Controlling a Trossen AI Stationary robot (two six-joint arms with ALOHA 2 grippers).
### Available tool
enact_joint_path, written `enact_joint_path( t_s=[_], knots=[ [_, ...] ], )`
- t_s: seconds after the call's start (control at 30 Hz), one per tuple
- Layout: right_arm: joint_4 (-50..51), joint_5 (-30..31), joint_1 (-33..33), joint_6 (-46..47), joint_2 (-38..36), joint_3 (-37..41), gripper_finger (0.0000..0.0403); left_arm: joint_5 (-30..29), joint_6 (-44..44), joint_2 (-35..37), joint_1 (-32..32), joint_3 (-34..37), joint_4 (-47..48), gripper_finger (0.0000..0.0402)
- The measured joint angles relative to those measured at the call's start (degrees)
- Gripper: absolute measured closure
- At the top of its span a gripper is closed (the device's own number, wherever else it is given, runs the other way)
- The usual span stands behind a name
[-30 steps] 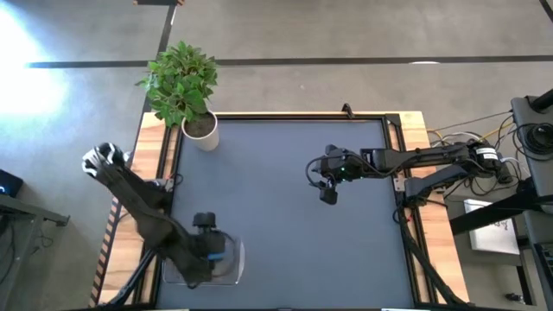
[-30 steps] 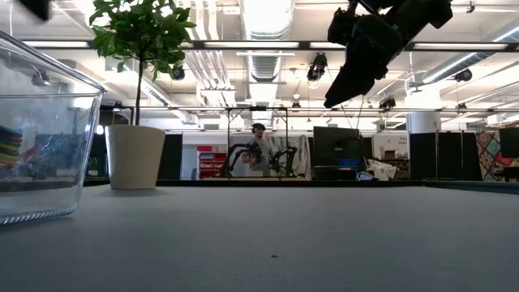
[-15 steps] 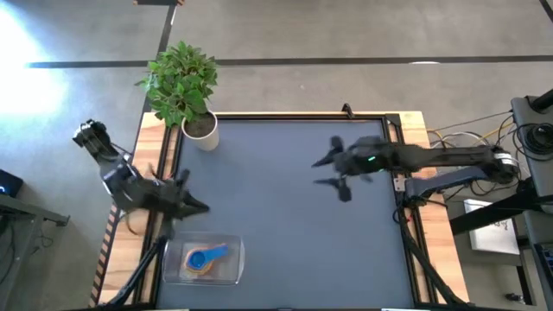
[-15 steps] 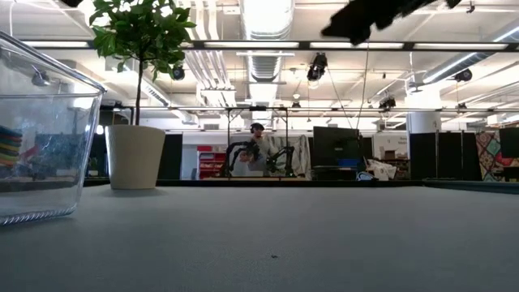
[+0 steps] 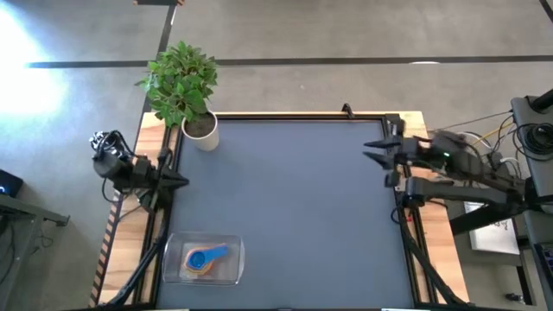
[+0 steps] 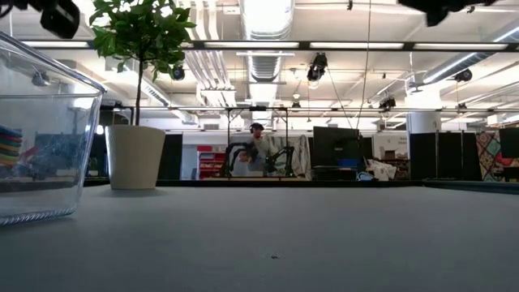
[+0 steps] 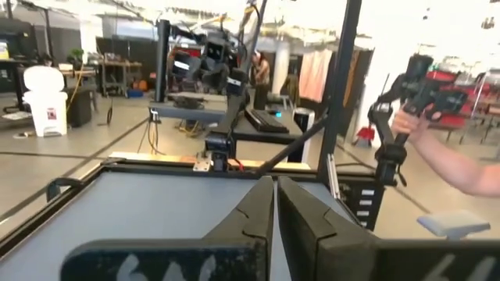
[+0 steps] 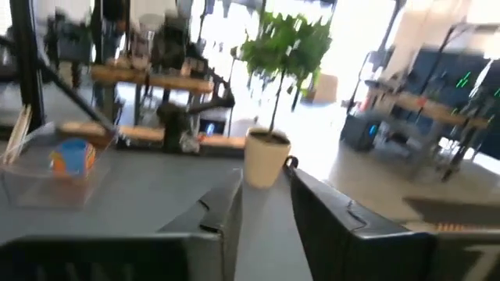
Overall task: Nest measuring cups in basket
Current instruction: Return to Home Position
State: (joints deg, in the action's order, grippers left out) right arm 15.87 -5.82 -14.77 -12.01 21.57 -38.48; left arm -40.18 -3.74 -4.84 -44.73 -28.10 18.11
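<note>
Left end effector (image 5: 179,182): I read the fingers as pressed together, at the bench (image 5: 285,216) left edge.
Right end effector (image 5: 371,149): fingers apart, at the right edge.
Measuring cups (image 5: 206,257): stacked in the basket (image 5: 236,269), blue topmost, left side.
Surroundings: plant pot (image 5: 201,130) well apart from the basket.

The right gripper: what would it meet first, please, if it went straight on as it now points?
Probably the white plant pot, which sits straight ahead of the right gripper, though depth is unclear.
</note>
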Motion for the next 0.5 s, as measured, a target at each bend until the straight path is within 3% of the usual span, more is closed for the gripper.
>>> enact_joint_path(
  t_s=[0.1,0.2,0.5],
  knots=[
    [-0.1,0.0,-0.3,0.5,-5.7,3.3,0.0319,0.0,0.5,4.9,0.0,3.1,0.4,0.04],
    [-1.8,0.0,-0.3,1.4,-10.7,6.6,0.0338,-1.2,1.2,4.6,0.0,4.6,2.0,0.04],
    [-10.3,3.0,-0.3,4.6,-19.4,25.5,0.0374,-2.7,7.7,4.8,0.2,10.7,-10.1,0.04]
  ],
)
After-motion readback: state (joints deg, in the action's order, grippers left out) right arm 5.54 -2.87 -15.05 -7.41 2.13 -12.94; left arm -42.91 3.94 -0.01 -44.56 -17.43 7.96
